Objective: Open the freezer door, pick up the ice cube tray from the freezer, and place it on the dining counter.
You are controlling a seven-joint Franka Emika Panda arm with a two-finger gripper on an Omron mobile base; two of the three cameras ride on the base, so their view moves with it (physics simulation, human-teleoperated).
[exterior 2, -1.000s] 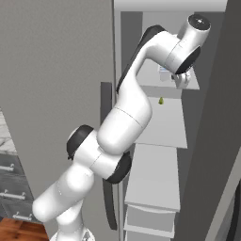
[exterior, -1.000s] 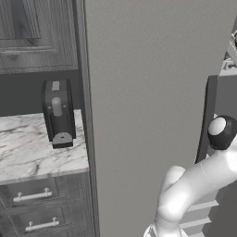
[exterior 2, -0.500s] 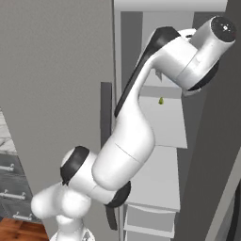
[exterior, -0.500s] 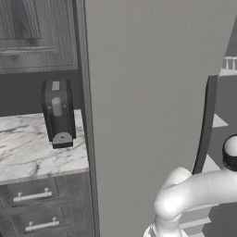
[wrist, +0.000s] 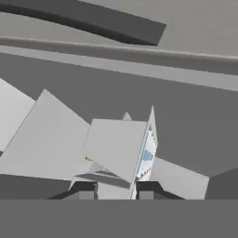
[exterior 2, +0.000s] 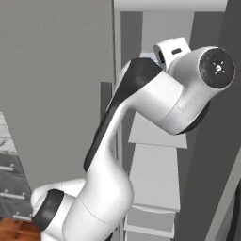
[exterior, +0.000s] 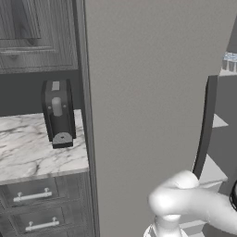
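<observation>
A broad light-grey freezer door (exterior: 148, 111) takes up the middle, with its dark curved bar handle (exterior: 204, 129) running down its right side. At the upper right edge, pale blue cells of the ice cube tray (exterior: 229, 62) show on a white shelf (exterior: 217, 121). To the left, a black coffee machine (exterior: 58, 113) stands on a marble worktop (exterior: 32, 148) above drawers (exterior: 37, 196), under a dark wood-grain cabinet (exterior: 37, 34). The white arm (exterior: 190, 203) bends across the lower right.

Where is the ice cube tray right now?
The ice cube tray sits high on a white freezer shelf at the right edge of the left base view, above the freezer door's dark handle.
</observation>
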